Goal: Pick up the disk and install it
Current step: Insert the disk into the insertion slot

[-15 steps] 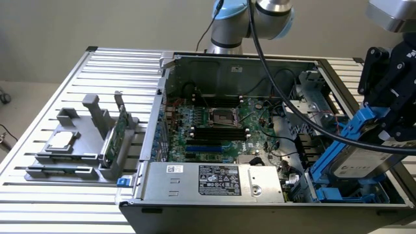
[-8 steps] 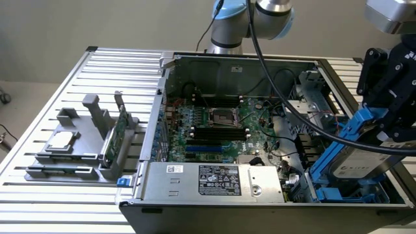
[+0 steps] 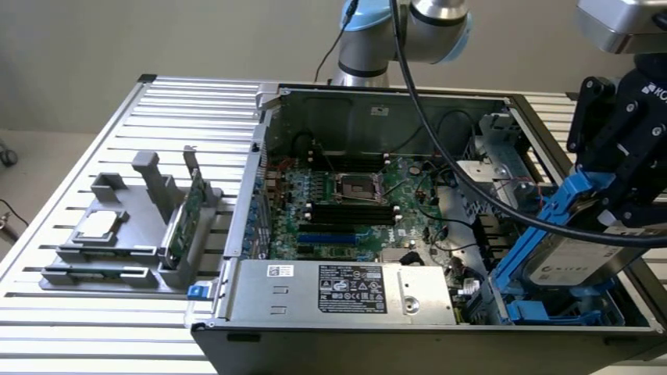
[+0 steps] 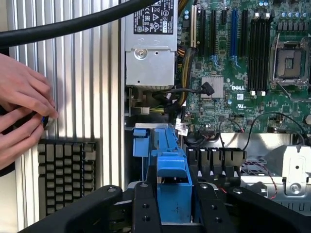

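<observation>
1. Standing on the slatted table [image 3: 62,328] at the exterior view's left, a grey stand [image 3: 125,258] carries a small silver chip [image 3: 96,225] and an upright green card [image 3: 180,226], both well apart from the work.
2. Centre: the open computer case [image 3: 386,109] shows its main board [image 3: 354,207] and power supply [image 3: 344,289]. A thick black cable [image 3: 410,74] crosses in front and hides part of the interior.
3. Exterior view's right: the gripper [image 3: 615,211], partly cut off by the frame edge, is clamped on the disk [image 3: 568,254], jaws pressing its blue carrier. The disk hangs tilted over the blue bay [image 3: 532,312] at the case's corner; contact with the bay cannot be determined.
4. Wrist view: a person's hand [image 4: 22,111], cut off at the edge, pinches a small dark item, not identifiable, near a keyboard [image 4: 65,174].
</observation>
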`<action>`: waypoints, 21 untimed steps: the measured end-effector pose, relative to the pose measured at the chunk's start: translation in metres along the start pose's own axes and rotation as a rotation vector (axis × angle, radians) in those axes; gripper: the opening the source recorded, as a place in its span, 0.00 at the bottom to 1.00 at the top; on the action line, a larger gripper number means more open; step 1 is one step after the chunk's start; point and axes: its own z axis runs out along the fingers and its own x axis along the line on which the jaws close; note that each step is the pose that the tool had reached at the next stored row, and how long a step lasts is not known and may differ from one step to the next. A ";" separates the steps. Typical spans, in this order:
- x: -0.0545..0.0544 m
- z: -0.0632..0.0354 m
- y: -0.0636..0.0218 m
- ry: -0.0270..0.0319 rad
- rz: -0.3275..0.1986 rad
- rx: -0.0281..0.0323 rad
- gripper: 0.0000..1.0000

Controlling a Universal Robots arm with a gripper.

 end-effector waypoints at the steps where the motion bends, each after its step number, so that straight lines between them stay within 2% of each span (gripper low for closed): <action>1: 0.000 0.0001 0.0001 -0.0001 0.000 0.0009 0.32; 9: -0.001 0.0022 0.0000 -0.0002 0.000 0.0101 0.32; 21: -0.002 0.0098 0.0000 0.0008 0.000 0.0107 0.32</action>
